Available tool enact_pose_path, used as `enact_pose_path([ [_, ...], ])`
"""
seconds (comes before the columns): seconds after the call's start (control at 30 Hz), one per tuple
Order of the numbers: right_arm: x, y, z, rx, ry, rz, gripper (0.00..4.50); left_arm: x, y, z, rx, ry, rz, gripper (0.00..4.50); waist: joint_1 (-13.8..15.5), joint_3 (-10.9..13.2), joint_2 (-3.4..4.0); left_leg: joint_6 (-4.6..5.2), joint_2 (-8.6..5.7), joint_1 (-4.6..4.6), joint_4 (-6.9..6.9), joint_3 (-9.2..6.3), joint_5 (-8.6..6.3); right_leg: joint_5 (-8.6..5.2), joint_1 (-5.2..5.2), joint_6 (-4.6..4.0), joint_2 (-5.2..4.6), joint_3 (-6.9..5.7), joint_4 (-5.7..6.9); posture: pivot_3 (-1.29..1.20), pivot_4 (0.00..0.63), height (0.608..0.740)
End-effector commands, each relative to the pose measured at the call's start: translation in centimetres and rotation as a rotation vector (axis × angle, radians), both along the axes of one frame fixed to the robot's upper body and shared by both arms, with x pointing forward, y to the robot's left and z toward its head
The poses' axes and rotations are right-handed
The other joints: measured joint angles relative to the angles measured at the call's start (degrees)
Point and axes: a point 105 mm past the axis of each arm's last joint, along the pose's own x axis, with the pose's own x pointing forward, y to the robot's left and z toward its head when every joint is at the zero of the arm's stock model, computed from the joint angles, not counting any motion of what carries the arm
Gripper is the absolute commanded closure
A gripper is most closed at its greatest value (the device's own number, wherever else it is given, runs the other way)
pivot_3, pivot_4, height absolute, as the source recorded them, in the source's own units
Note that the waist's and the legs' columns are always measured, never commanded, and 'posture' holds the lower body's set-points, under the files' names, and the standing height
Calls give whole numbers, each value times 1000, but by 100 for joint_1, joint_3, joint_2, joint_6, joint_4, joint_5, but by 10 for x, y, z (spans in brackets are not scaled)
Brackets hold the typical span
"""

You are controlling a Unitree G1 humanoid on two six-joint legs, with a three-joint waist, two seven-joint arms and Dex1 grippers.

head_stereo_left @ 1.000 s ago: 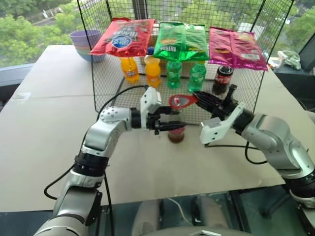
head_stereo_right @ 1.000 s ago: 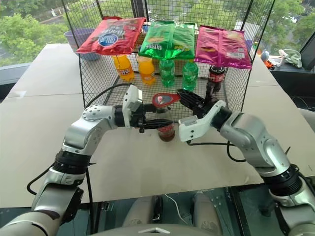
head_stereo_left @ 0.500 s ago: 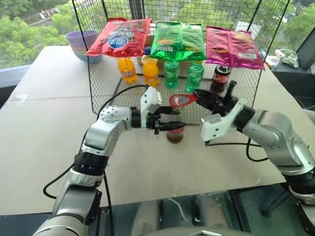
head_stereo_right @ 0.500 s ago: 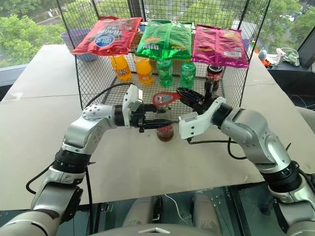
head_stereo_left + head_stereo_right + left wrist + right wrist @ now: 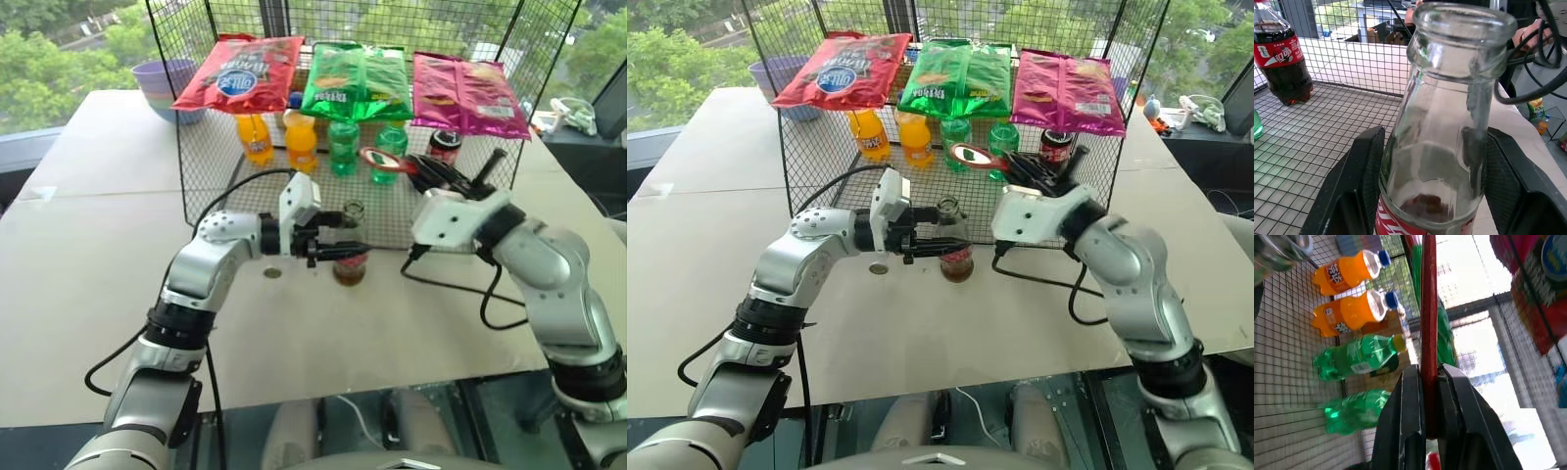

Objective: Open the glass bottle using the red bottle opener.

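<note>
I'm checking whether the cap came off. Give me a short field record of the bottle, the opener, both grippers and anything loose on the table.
glass bottle: upright on the table, mouth bare, no cap on it
left gripper: fingers either side of the glass bottle, holding it
red bottle opener: lifted clear of the bottle, up and to the robot's right of it
right gripper: shut on the red bottle opener
small round object: lies on the table beside the left arm, possibly the cap
</note>
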Motion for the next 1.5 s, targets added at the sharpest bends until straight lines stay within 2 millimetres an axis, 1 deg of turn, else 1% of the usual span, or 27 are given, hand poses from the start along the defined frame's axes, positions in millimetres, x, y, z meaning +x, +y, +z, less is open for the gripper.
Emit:
enact_pose_path([
  [0.03, -19, -9, -3, 276, 225, -5, 4500, 3, 5, 8, -9, -53, 32, 2246, 10, 0, 1, 0, 1, 0, -2, 1, 0, 0, -2, 0, 0, 0, 0, 0, 150, 740],
  [0.07, -22, -9, -8, 350, 297, -11, 4500, 3, 5, 9, -14, -56, 34, 2246, 9, 1, 2, 0, 2, 0, -2, 0, 0, 0, -2, 0, 1, -1, 1, 0, 150, 740],
  [0.13, -31, -8, -33, 558, 538, -18, 4500, 2, 4, 11, -30, -64, 38, 2246, 9, 1, 2, 0, 4, 0, -2, 1, 0, 0, -4, 0, 2, 0, 3, 0, 150, 740],
  [0.2, -42, -6, -62, 696, 769, -32, 4500, 1, 4, 11, -43, -76, 47, 2246, 12, 1, 3, -1, 7, 1, -2, 0, 0, 0, -5, 0, 3, 0, 5, 0, 150, 740],
  [0.23, -45, -6, -73, 735, 849, -42, 4500, 0, 3, 11, -49, -81, 49, 2246, 13, 1, 3, -1, 7, 1, -2, -1, 0, 0, -4, 0, 3, -1, 5, 0, 150, 740],
  [0.3, -49, -6, -89, 797, 966, -73, 4500, -1, 3, 11, -50, -92, 53, 2246, 13, 1, 4, -1, 6, 1, -2, 0, 0, 0, -4, 0, 0, 1, 5, 0, 150, 740],
  [0.43, -53, -5, -110, 892, 1147, -105, 4500, -3, 3, 10, -46, -93, 49, 2246, 2, 2, 6, -1, 5, 5, -1, -13, 0, 2, -6, 0, -4, 4, 5, 0, 150, 740],
  [0.53, -50, -10, -120, 935, 1210, -171, 4500, -4, 3, 10, -42, -99, 49, 2246, -16, 3, 7, -1, 6, 3, -4, -25, 0, 1, -8, -2, -2, 1, 5, 0, 150, 740],
  [0.6, -49, -12, -125, 951, 1249, -196, 3622, -5, 4, 10, -43, -100, 50, 2246, -18, 3, 6, -1, 4, -2, -4, -25, -1, 1, -10, -2, -4, 1, 4, 0, 150, 740],
  [0.63, -49, -13, -127, 947, 1264, -209, 3402, -5, 5, 10, -41, -101, 50, 2246, -20, 3, 7, -1, 2, -5, -4, -26, -1, 1, -11, -2, -4, 1, 1, 0, 150, 740],
  [0.73, -49, -15, -127, 924, 1274, -222, 1963, -5, 6, 10, -38, -106, 53, 2246, -23, 3, 7, -1, 1, -7, -8, -27, -1, 1, -14, -2, -4, 2, -1, 0, 150, 740],
  [0.8, -49, -16, -126, 916, 1267, -227, 1168, -5, 7, 10, -39, -106, 54, 2246, -48, 3, 7, -1, 1, -7, -10, -28, -1, 1, -15, -2, -4, 2, -1, 0, 150, 740],
  [0.83, -48, -18, -125, 908, 1257, -230, 559, -5, 7, 10, -39, -106, 55, 2246, -59, 3, 7, -1, 1, -7, -10, -29, -1, 1, -15, -1, -3, 1, -1, 0, 150, 740],
  [0.87, -47, -20, -124, 910, 1247, -233, 45, -5, 7, 9, -38, -105, 54, 2246, -66, 3, 7, -1, 2, -6, -10, -29, -1, 1, -15, -1, -3, 1, -1, 0, 150, 740],
  [0.9, -46, -22, -123, 911, 1232, -238, 12, -5, 8, 9, -37, -104, 53, 2246, -76, 3, 7, -1, 2, -7, -10, -29, -1, 1, -15, -1, -3, 1, -1, 0, 150, 740],
  [0.93, -44, -26, -121, 876, 1183, -249, 12, -5, 8, 8, -38, -103, 52, 2246, -85, 3, 7, -1, 2, -6, -10, -29, -1, 1, -15, -1, -4, 2, -1, 0, 150, 740],
  [1.0, -39, -30, -112, 775, 1050, -244, 12, -5, 8, 8, -40, -98, 51, 2246, -93, 4, 8, -1, 0, -7, -10, -28, -1, 1, -15, -1, -5, 3, -2, 0, 150, 740],
  [1.03, -37, -31, -106, 755, 989, -232, 12, -5, 8, 8, -42, -95, 51, 2246, -95, 3, 8, -1, -2, -7, -10, -27, -1, 1, -15, 0, -7, 3, -4, 0, 150, 740],
  [1.13, -37, -26, -89, 696, 858, -155, 12, -6, 9, 8, -52, -76, 49, 2246, -112, 4, 8, -1, -1, -7, -14, -28, -1, 0, -16, 1, -4, 3, -6, 0, 150, 740],
  [1.23, -41, -19, -80, 632, 782, -82, 12, -8, 9, 9, -67, -55, 37, 2246, -113, 4, 7, 0, 1, -6, -15, -29, -1, -9, -16, 16, -2, 2, -6, 0, 150, 740],
  [1.3, -41, -17, -76, 622, 752, -60, 0, -8, 10, 9, -66, -51, 35, 1231, -113, 4, 6, 0, 1, -7, -15, -27, -1, -11, -16, 19, -3, 4, -8, 0, 150, 740],
  [1.33, -41, -15, -75, 614, 740, -45, 0, -9, 10, 9, -65, -49, 34, 1018, -113, 5, 6, 0, 1, -7, -15, -27, -1, -11, -16, 19, -3, 5, -8, 0, 150, 740],
  [1.37, -42, -13, -73, 605, 729, -27, 0, -9, 10, 9, -66, -46, 33, 610, -112, 5, 6, 0, 1, -8, -15, -27, -1, -11, -16, 19, -3, 5, -8, 0, 150, 740],
  [1.4, -43, -11, -72, 599, 721, -12, 0, -10, 11, 10, -68, -45, 32, 310, -112, 5, 6, 0, 1, -8, -15, -27, -1, -11, -16, 19, -3, 5, -8, 0, 150, 740],
  [1.43, -43, -9, -70, 596, 715, 3, 0, -10, 11, 10, -70, -44, 30, 72, -111, 5, 6, 0, 1, -8, -15, -28, -1, -11, -16, 18, -3, 5, -8, 0, 150, 740],
  [1.5, -45, -7, -68, 595, 708, 26, 0, -11, 11, 11, -73, -43, 29, 72, -110, 5, 6, 0, 1, -8, -16, -28, -1, -11, -16, 18, -3, 5, -8, 0, 150, 740],
])
